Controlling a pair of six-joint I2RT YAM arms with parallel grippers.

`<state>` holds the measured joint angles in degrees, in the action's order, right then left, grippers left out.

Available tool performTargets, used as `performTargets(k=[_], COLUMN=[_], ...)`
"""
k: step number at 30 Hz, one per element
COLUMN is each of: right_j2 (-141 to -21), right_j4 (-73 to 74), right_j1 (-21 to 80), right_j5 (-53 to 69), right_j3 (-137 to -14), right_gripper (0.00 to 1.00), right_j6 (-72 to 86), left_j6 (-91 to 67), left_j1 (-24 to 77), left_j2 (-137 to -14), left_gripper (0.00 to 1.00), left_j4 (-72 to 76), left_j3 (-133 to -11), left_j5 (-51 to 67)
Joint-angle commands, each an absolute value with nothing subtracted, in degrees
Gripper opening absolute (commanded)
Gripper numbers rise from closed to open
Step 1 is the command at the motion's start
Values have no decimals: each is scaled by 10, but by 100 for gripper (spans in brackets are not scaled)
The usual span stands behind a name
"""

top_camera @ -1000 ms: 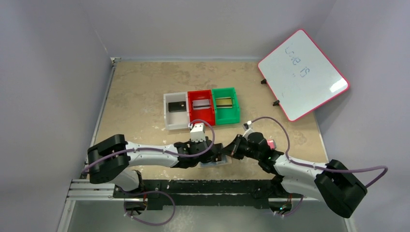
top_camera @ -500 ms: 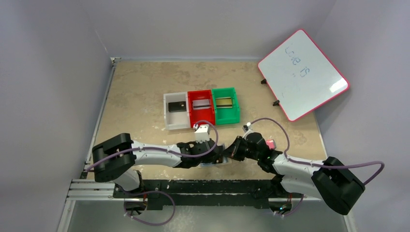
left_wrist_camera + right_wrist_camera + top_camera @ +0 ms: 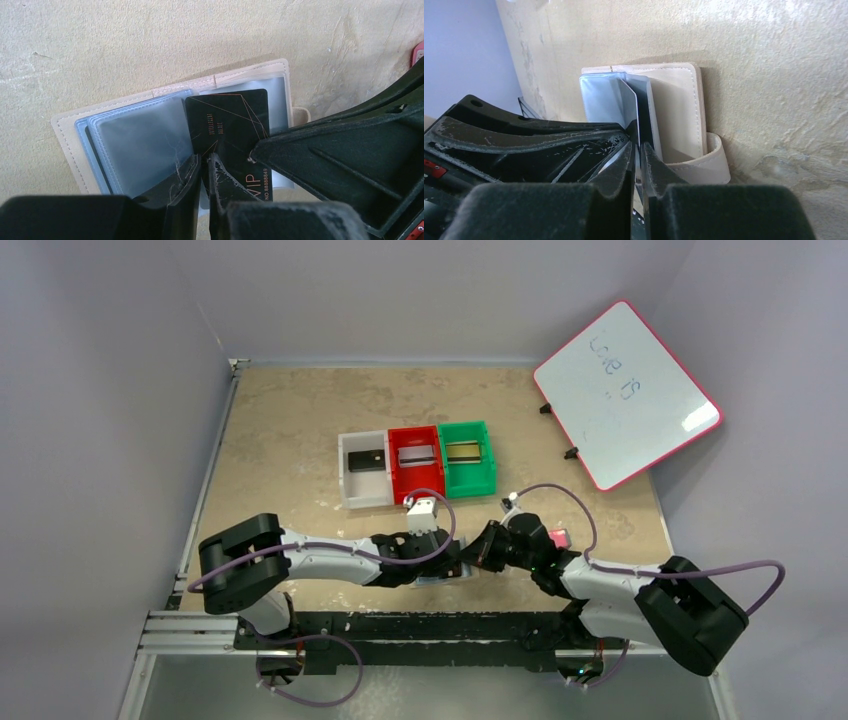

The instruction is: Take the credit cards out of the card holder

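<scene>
Pull-out step: left tool (image 3: 204, 165) resting closed against black card (image 3: 227, 120), right tool (image 3: 637, 150) with card's edge between its fingers; next I slide card free.

Both arms wear white shells on their long links, with black housings at the joints. Well behind its pincer, the left arm (image 3: 320, 558) has a chunky black shoulder block (image 3: 240, 565); the right arm (image 3: 610, 585) has the same. A thin purple cable (image 3: 560, 490) arcs just behind the right pincer (image 3: 638, 150), and a second one trails along the left arm. A small white camera block (image 3: 424, 512) is mounted just behind the left pincer (image 3: 205, 162). Both pincers are matte black plastic, scuffed with pale scratches. Their fingers taper to narrow tips, with triangular ribbed recesses moulded into the sides.
</scene>
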<state>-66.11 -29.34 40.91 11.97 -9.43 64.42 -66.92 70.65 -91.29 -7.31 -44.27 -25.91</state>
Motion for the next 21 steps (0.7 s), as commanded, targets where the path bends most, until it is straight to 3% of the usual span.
performTargets(k=[1, 10, 18, 21], right_j2=[-660, -677, -672, -643], right_j4=[-339, -355, -327, -274], right_j1=[410, 410, 410, 410], right_j5=[144, 155, 153, 127], right_j3=[-105, -107, -124, -135], right_gripper=[11, 10, 0, 0], right_j6=[639, 630, 610, 597], left_j6=[-672, -674, -678, -679], left_j1=[711, 710, 711, 711], left_j2=[-926, -917, -896, -883], left_gripper=[10, 10, 11, 17], left_j4=[-117, -117, -117, -126], left_j3=[-440, -437, -432, -432], left_j5=[-259, -265, -282, -296])
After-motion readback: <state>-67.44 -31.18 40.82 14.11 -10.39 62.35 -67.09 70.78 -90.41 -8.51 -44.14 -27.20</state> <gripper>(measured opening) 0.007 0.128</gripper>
